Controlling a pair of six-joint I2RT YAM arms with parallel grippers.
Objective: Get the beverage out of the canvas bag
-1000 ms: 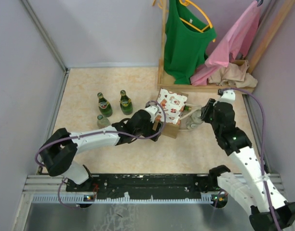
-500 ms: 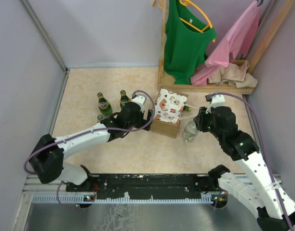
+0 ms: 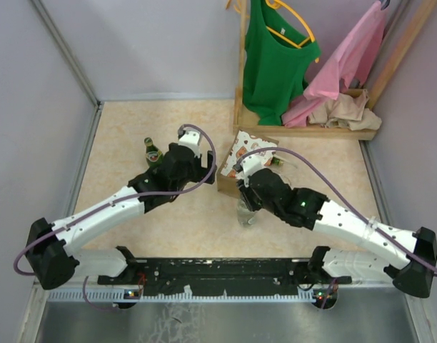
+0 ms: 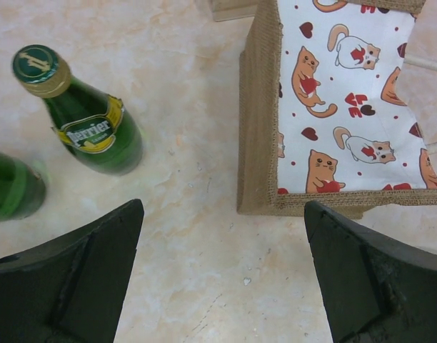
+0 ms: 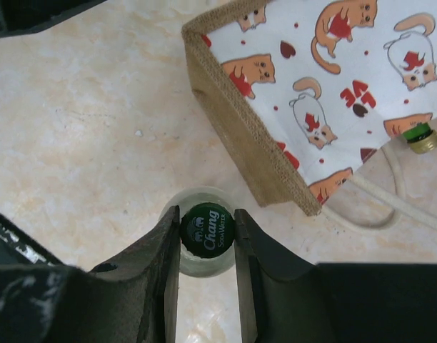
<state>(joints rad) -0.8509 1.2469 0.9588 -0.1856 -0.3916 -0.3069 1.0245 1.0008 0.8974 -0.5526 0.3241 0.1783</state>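
The right gripper is clenched on the neck of a clear soda-water bottle, just under its green cap. The bottle is held upright, outside the canvas bag and just beside the bag's near corner. Whether its base is set on the table cannot be told.

The left gripper is spread wide and empty above the table, between the bag and the green bottles standing apart from it.

The extraction step is judged nearly done, since the beverage is out of the bag. Next, the bottle needs to be lowered until it stands and the jaws opened. The arm should then be lifted straight up so that nothing is tipped.

A second green cap is seen by the bag's handle; its bottle is inside the bag.
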